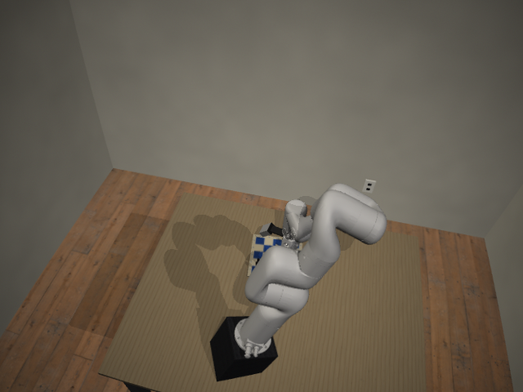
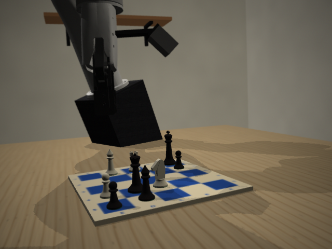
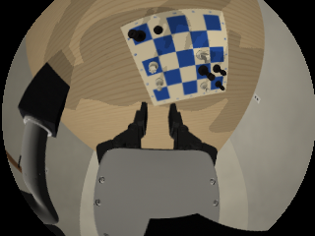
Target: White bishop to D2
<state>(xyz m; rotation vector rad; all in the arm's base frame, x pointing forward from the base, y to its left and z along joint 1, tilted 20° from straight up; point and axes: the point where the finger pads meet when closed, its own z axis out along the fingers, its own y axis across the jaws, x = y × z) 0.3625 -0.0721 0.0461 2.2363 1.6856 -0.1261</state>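
The white bishop (image 2: 110, 162) stands upright near the far left corner of the blue and cream chessboard (image 2: 158, 189). My gripper (image 2: 104, 106) hangs high above the board's far left side, well clear of every piece. In the wrist view its fingers stand partly apart with nothing between them, and the board (image 3: 179, 55) lies far below. A white pawn (image 2: 105, 185), a white knight (image 2: 160, 173) and a white piece (image 2: 132, 154) half hidden behind the black queen (image 2: 135, 174) also stand on the board.
A black bishop (image 2: 146, 184), two black pawns (image 2: 113, 195) (image 2: 178, 160) and a black king (image 2: 168, 148) stand upright on the board. The arm's black base block (image 2: 120, 115) is behind the board. In the top view the arm hides most of the board (image 1: 265, 248).
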